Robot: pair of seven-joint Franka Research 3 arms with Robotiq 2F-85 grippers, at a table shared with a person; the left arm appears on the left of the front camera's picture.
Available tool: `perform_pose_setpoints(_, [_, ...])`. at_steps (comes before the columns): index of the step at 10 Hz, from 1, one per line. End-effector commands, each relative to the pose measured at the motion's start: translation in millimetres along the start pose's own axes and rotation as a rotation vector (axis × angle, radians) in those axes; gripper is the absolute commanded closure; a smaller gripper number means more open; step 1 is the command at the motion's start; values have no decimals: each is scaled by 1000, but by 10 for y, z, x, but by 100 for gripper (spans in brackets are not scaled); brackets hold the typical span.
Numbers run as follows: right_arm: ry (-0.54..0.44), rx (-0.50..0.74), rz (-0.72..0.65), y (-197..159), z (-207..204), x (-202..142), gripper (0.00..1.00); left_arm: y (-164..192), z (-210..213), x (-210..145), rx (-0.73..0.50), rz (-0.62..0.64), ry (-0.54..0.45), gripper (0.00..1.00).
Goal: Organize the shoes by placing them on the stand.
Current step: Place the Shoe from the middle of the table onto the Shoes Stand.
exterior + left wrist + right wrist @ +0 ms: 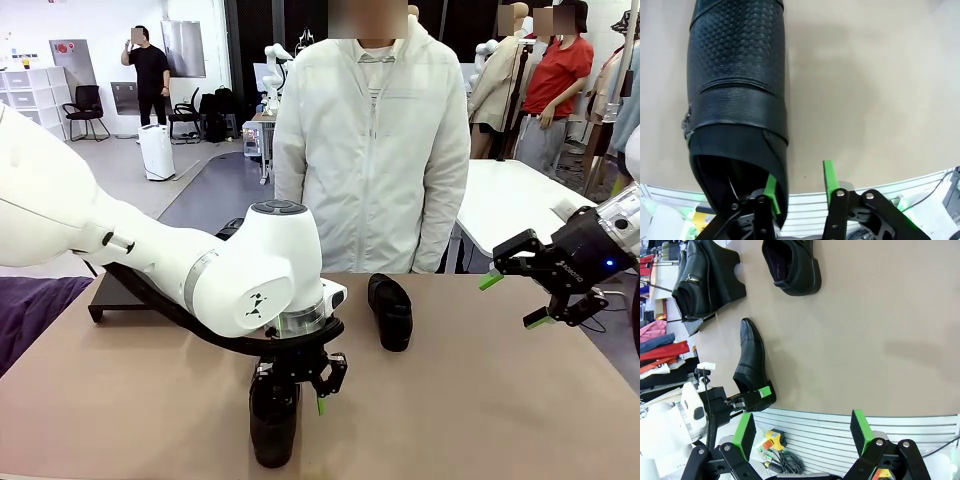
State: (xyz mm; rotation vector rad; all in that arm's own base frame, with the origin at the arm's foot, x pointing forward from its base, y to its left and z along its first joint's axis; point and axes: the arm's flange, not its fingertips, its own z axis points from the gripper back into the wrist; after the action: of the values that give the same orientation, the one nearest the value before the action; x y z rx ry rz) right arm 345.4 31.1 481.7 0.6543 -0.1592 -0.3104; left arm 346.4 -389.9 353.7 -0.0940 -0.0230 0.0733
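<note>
A black glossy shoe [272,425] lies near the table's front edge. My left gripper [292,400] is down over its heel end. In the left wrist view one green pad [771,189] sits at the shoe's [735,100] collar wall and the other pad [829,177] stands clear outside it, with a gap left. A second shoe [390,312] lies mid-table before the person. The stand [110,295] is at the far left, mostly behind my left arm. The right wrist view shows two shoes [697,282] on the stand [732,265]. My right gripper [512,300] hangs open in the air at the right.
A person in a white jacket [372,150] stands at the table's far edge, hands not showing. A purple cloth [30,310] lies at the left edge. Bare tabletop [480,400] stretches to the right of the shoes.
</note>
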Motion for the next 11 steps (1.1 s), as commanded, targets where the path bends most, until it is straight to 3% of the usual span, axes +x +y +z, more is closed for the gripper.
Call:
perform_pose_setpoints(1, [1,14,-23,26,11,-6,0,-64,-5,6,35,31,-27,100])
perform_pose_setpoints(6, [1,14,-23,26,11,-6,0,11,54,4,57,62,-65,100])
perform_pose_setpoints(7, [1,14,-23,26,11,-6,0,112,164,20,90,111,-137,100])
perform_pose_setpoints(11, [1,14,-23,26,11,-6,0,908,1212,-283,-12,-137,-159,100])
